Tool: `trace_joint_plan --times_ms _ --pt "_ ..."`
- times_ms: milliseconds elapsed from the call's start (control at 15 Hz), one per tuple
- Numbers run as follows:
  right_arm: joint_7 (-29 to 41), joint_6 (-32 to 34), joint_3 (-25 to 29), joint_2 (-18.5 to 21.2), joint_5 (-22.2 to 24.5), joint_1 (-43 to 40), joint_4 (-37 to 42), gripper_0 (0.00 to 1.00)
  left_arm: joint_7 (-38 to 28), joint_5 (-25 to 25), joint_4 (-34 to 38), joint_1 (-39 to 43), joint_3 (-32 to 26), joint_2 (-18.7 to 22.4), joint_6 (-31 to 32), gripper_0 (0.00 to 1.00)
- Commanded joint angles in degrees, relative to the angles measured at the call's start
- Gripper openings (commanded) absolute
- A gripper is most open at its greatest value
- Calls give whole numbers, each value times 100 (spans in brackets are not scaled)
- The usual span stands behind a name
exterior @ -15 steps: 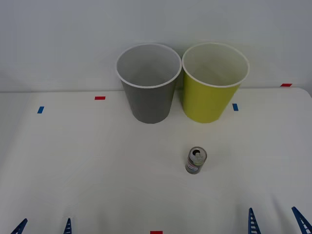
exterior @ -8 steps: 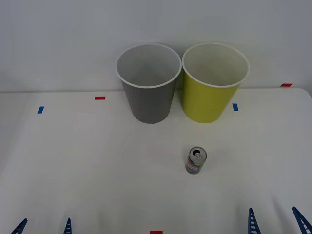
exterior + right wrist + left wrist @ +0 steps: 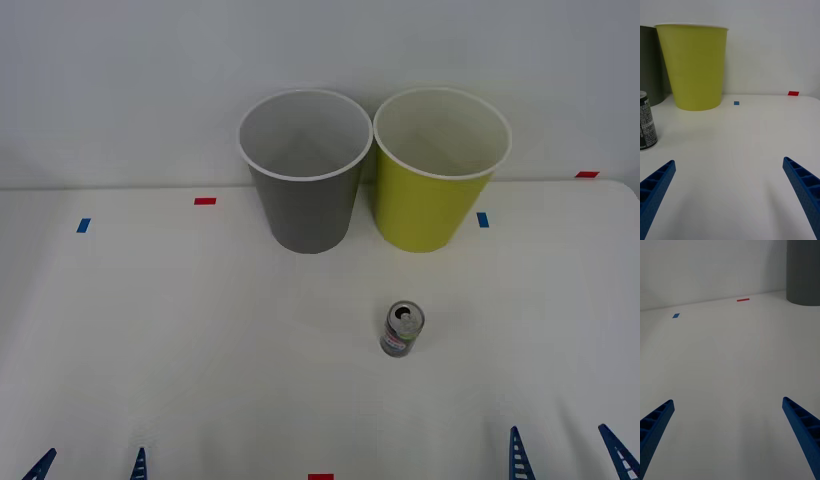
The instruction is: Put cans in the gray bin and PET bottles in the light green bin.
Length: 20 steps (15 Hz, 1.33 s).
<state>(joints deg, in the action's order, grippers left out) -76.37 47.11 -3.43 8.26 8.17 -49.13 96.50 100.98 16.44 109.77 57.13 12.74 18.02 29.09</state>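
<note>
A: Item one, nearest the robot: right gripper [image 3: 565,455], ribbed blue plastic fingers spread wide apart, nothing between them, at the near table edge, right side. Left gripper [image 3: 90,466], same make, fingers likewise spread and empty, near edge, left side.

B: Which is better placed for the pick?

A: The right, in my judgement. Item two: small dark-bodied metal drink can with silver pull-tab top [image 3: 402,330], standing upright, long axis vertical, on the smooth white table [image 3: 150,330]. It lies ahead of the right gripper and off toward the robot's left; well apart from the left gripper.

B: And beyond?

A: Item three: tall round tapered gray plastic bin, white rim [image 3: 303,175]. Item four: matching yellow-green bin [image 3: 437,170], just beside it on the right. The can stands nearer, roughly before the gap between them.
</note>
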Motion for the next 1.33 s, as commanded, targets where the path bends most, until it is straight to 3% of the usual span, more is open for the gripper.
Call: trace_joint_plan --times_ms 67,1333 --pt "0 0 0 0 0 0 0 100 0 0 0 0 0 0 0 100" --pt "0 0 0 0 0 0 0 100 0 0 0 0 0 0 0 100"
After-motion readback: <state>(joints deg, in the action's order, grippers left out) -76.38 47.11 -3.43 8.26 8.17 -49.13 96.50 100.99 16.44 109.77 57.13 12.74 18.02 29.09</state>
